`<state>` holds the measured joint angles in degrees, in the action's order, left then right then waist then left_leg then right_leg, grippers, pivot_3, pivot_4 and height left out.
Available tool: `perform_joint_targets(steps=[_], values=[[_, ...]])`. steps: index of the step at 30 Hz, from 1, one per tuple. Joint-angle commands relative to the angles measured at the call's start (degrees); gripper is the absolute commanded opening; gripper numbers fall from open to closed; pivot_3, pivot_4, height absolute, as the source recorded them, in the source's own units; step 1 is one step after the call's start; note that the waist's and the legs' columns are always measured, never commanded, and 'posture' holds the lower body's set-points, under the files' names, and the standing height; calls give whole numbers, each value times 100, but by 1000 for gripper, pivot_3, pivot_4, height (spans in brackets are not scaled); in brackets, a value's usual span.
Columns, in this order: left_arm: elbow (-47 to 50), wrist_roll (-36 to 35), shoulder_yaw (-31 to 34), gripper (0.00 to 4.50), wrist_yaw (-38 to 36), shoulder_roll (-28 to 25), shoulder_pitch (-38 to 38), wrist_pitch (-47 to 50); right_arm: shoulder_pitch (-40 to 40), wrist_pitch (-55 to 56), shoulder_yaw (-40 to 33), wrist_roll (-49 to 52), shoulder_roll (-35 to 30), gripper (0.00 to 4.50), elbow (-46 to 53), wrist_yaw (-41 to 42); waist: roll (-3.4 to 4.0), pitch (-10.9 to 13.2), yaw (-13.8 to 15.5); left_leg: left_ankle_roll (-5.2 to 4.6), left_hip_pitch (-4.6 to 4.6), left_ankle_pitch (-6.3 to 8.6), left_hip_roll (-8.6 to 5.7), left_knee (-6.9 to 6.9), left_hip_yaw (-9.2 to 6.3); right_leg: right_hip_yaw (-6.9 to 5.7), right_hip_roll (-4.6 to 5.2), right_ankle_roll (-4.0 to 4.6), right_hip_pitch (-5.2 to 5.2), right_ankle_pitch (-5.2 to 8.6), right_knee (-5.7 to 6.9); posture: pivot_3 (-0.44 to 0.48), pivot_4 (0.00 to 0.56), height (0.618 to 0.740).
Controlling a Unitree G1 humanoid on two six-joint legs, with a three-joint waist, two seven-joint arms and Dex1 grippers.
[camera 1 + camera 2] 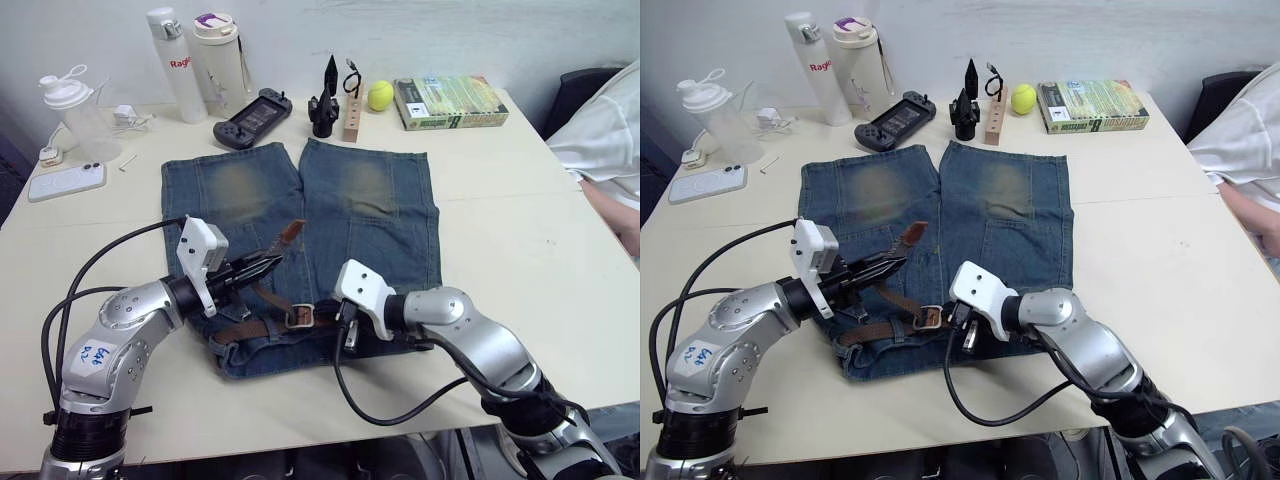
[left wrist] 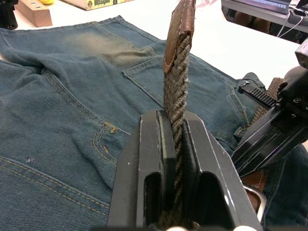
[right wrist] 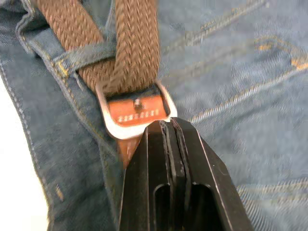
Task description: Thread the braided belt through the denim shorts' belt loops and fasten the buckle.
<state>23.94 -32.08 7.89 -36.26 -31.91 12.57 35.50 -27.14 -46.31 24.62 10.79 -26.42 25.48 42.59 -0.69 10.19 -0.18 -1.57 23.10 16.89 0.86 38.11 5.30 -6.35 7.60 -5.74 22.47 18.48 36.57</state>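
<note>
While left pincer [image 2: 175, 144] grips braided belt [image 2: 177, 82], book [image 1: 450, 102] behind.

The left claw [image 2: 175, 159] was clamped on the braided belt [image 2: 176, 91], its two black fingers [image 2: 149, 168] pressed against either side of the woven strap. The strap rose out from between them and ended in a smooth brown leather tip held up above the denim shorts [image 2: 72, 96]. The shorts lay spread flat on the white tabletop [image 2: 211, 33], showing a back pocket with stitched seams and a faded yellowish patch. Just beside the left claw, the right claw [image 2: 269, 139] pointed its dark fingers down at the waistband, near a bit of brown leather and silver metal. A wooden block [image 2: 33, 12] stood past the shorts.
</note>
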Motion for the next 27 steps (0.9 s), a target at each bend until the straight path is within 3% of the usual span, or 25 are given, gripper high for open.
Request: perform_joint_targets(steps=[1, 11, 27], values=[[176, 5, 15, 339, 14, -40, 38, -85, -122, 166, 66, -87, -2, 22, 22, -12, 0, 0, 2, 0, 0, 0, 0, 0, 0, 0, 0, 0, 0, 0, 0, 0, 150, 720], [128, 40, 8, 339, 17, -39, 76, -85, -267, 219, 185, -123, -100, 22, 26, 151, 0, 0, 3, 0, 1, 0, 0, 1, 1, -2, 0, 0, 0, 0, 0, 0, 150, 720], [111, 103, -38, 339, 49, -29, 118, -84, -780, 981, 1050, -799, 63, 22, -657, 413, 0, 0, -5, 0, 1, 0, 0, 1, 1, -6, 0, 0, 0, 0, -2, 0, 150, 720]])
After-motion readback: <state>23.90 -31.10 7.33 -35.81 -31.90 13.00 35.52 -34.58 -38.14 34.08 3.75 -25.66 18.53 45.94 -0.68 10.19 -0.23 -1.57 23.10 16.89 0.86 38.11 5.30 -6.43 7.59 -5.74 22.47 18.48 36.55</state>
